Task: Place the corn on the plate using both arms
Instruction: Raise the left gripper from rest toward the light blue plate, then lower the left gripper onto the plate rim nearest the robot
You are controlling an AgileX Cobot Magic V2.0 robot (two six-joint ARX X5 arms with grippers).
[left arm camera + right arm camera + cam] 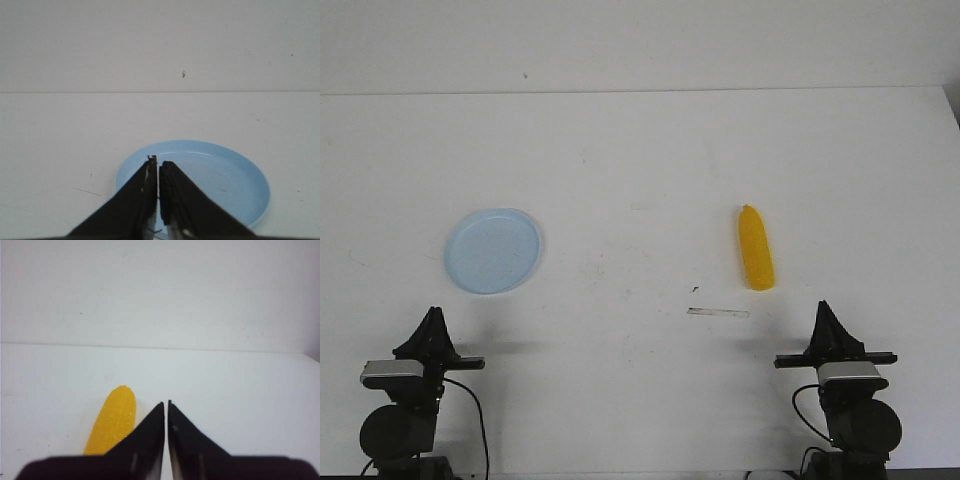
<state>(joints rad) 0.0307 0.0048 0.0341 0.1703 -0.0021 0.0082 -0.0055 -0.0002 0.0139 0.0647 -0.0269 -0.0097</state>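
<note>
Corn [755,248] lies on the table [640,160], just ahead and slightly left of the right gripper [825,306]; long axis runs near fore-and-aft, tapered end away.

Right arm is nearer; the left gripper [433,312] fronts the plate [493,250], well apart from the corn. Both jaws together, holding nothing. Corn: finely pebbled, yellow-orange plastic. Plate: smooth, shallow, pale blue, raised rim.

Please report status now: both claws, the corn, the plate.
Left claw shut, empty, near plate. Right claw shut, empty, near corn. Corn on table, apart from plate. Nothing between them.
</note>
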